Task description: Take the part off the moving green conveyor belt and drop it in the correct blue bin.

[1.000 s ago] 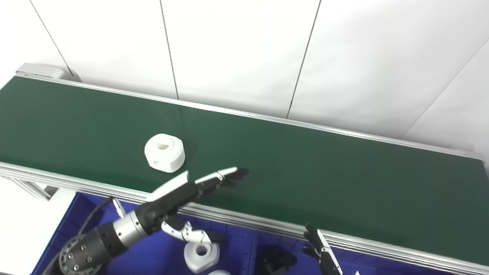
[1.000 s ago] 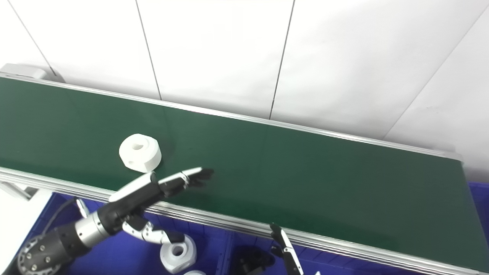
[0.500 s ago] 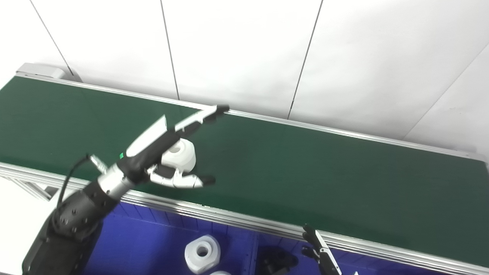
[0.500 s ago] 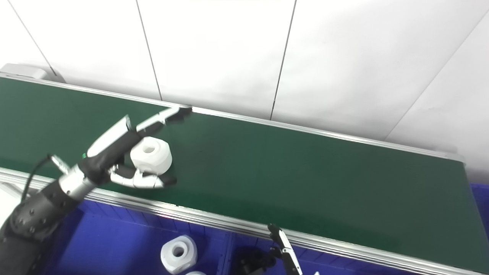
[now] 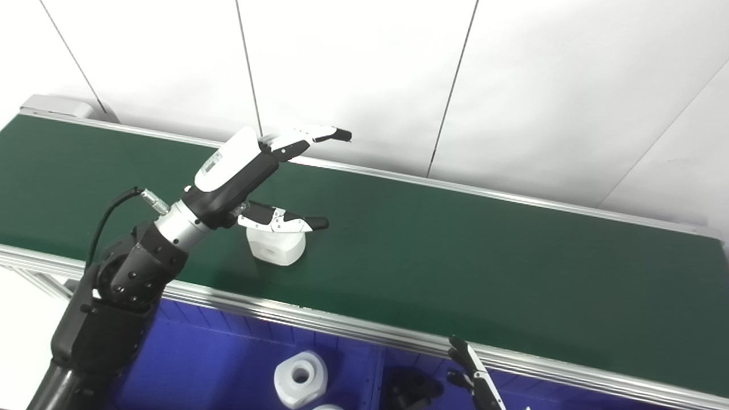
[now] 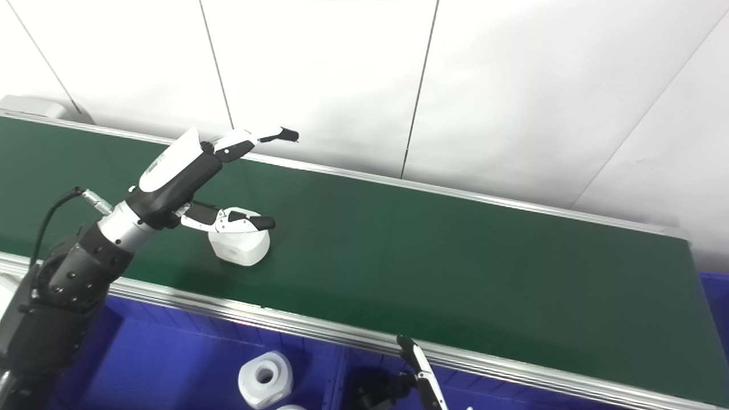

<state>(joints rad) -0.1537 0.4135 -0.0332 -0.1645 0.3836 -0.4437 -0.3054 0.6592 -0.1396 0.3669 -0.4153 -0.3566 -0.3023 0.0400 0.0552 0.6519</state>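
Directly beneath the left hand (image 5: 250, 171), spread open with fingers above and thumb across it, the white part (image 5: 277, 249) was found resting on the green belt (image 5: 455, 250). The right hand (image 5: 475, 378), seen only partly at the lower edge, lay well apart; it was open.

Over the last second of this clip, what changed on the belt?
The left hand rose from the belt's near edge to spread open above the white round plastic part, which rode rightward along the green conveyor belt. No grasp yet. The right hand stayed low by the blue bin.
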